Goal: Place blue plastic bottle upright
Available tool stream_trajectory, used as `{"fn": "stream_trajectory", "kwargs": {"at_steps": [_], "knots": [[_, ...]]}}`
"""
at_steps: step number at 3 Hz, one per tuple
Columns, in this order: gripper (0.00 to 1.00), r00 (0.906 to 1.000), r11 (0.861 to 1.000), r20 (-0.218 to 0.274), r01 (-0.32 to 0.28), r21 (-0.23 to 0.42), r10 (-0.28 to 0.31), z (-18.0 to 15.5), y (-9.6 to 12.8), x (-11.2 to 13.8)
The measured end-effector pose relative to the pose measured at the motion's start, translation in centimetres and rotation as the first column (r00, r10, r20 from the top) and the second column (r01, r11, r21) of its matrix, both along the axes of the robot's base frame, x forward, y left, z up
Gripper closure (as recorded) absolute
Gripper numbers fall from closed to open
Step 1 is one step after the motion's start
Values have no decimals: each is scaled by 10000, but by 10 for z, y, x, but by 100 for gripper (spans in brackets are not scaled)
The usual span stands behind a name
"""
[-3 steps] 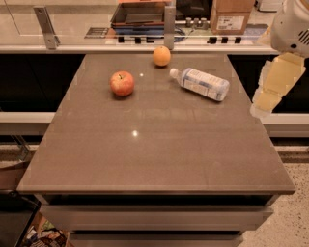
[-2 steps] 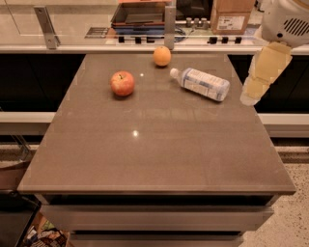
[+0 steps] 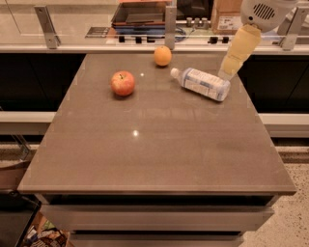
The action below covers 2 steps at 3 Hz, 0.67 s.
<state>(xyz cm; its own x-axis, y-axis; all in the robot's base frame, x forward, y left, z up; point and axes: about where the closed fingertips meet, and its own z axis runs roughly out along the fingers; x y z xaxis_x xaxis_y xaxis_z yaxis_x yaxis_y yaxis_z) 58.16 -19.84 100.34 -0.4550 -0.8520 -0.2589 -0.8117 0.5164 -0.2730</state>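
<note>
The blue plastic bottle (image 3: pixel 203 83) lies on its side on the brown table (image 3: pixel 159 144), at the back right. Its white cap points left toward the orange, and its white-and-blue label faces up. My gripper (image 3: pixel 226 72) hangs from the white arm (image 3: pixel 263 12) at the top right. Its yellowish tip points down just above and behind the bottle's base end, not touching the bottle.
A red apple (image 3: pixel 123 83) sits at the back left of the table. An orange (image 3: pixel 162 56) sits near the back edge, just left of the bottle's cap. A counter with metal posts (image 3: pixel 170 21) and trays runs behind the table.
My gripper has moved left and toward the back, from beside the table's right edge to just above the bottle's base end. The bottle, apple and orange have not moved.
</note>
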Motion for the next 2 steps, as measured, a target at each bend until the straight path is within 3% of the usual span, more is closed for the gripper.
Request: {"fn": "stream_trajectory", "kwargs": {"at_steps": [2], "knots": [[0,9990,9961,-309,340,818,-316,-36,2,56]]}}
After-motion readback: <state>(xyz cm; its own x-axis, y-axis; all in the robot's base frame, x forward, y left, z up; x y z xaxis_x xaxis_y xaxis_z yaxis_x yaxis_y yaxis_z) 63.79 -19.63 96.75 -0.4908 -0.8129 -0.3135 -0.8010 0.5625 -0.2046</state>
